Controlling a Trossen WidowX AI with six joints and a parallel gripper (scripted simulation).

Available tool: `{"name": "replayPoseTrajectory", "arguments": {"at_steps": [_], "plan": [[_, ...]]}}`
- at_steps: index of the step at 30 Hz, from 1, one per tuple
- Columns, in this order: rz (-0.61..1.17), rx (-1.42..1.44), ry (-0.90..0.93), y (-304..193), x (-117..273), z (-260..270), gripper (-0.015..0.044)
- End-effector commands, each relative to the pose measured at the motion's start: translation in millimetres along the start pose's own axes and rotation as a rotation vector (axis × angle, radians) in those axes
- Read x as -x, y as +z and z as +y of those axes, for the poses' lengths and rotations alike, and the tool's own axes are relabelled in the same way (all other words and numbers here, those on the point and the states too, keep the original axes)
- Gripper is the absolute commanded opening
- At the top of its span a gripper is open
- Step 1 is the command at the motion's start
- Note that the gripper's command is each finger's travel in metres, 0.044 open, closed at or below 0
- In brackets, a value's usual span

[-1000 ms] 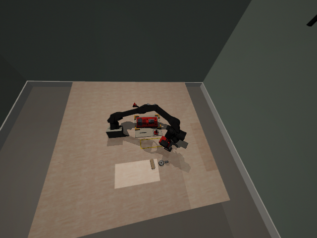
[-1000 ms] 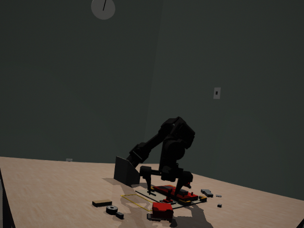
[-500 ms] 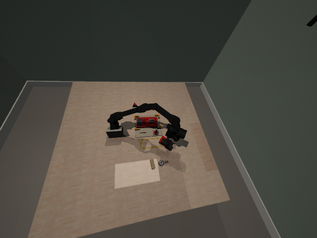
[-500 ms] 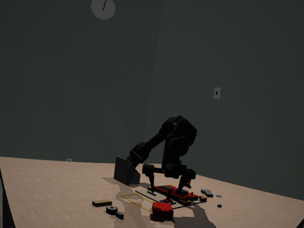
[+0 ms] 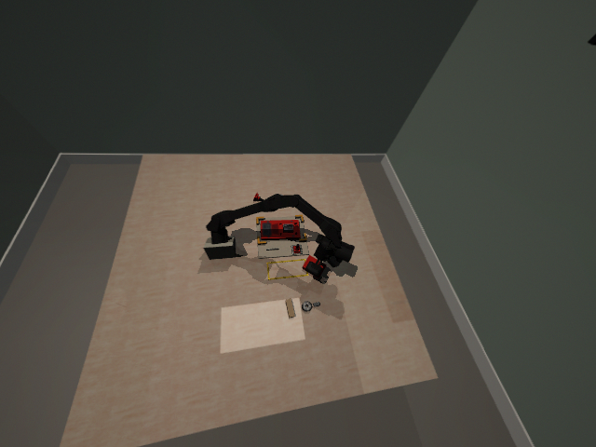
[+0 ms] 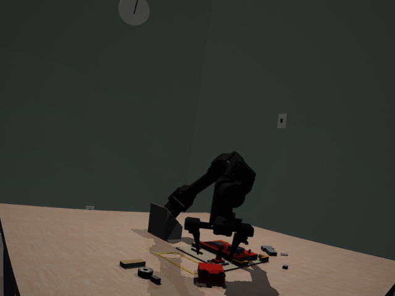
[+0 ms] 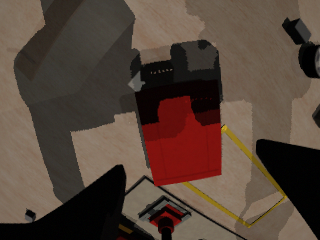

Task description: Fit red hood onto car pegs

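Note:
The red hood [image 5: 308, 262] [image 6: 211, 274] [image 7: 185, 155] lies on the table beside one end of the yellow outline, roof up. My gripper [image 6: 214, 255] [image 7: 192, 159] is open and empty. In the wrist view its fingers stand wide on either side, with the hood ahead between them and partly in shadow. In the exterior view the fingertips are behind the hood; contact is not visible. The red chassis [image 5: 277, 223] [image 6: 208, 245] sits in the jig with yellow corners, the dark engine block [image 5: 289, 227] [image 6: 237, 250] on its deck. Some pegs show; the hood's holes are hidden.
A small red post [image 5: 296, 249] [image 6: 218, 259] [image 7: 165, 220] stands on a square base between chassis and hood. The yellow outline [image 6: 175, 263] [image 7: 255, 162] lies beside the jig. A tan block [image 5: 290, 308] [image 6: 132, 263], a dark ring [image 6: 145, 274] and a small dark block [image 6: 155, 279] lie farther out.

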State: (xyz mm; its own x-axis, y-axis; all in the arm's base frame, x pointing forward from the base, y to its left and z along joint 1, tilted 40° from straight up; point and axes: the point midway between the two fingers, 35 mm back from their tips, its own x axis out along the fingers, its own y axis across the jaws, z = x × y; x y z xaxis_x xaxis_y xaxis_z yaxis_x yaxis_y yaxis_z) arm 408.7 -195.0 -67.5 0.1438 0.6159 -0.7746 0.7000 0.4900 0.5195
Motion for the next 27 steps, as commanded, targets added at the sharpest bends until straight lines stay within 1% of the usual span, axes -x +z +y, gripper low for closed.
{"name": "replayPoseTrajectory", "arguments": {"at_steps": [1, 27], "plan": [[0.007, -0.010, 0.005, -1.5, -5.2, -0.6, 0.0440], [0.007, -0.010, 0.006, -2.4, -26.3, -0.4, 0.0440]]}}
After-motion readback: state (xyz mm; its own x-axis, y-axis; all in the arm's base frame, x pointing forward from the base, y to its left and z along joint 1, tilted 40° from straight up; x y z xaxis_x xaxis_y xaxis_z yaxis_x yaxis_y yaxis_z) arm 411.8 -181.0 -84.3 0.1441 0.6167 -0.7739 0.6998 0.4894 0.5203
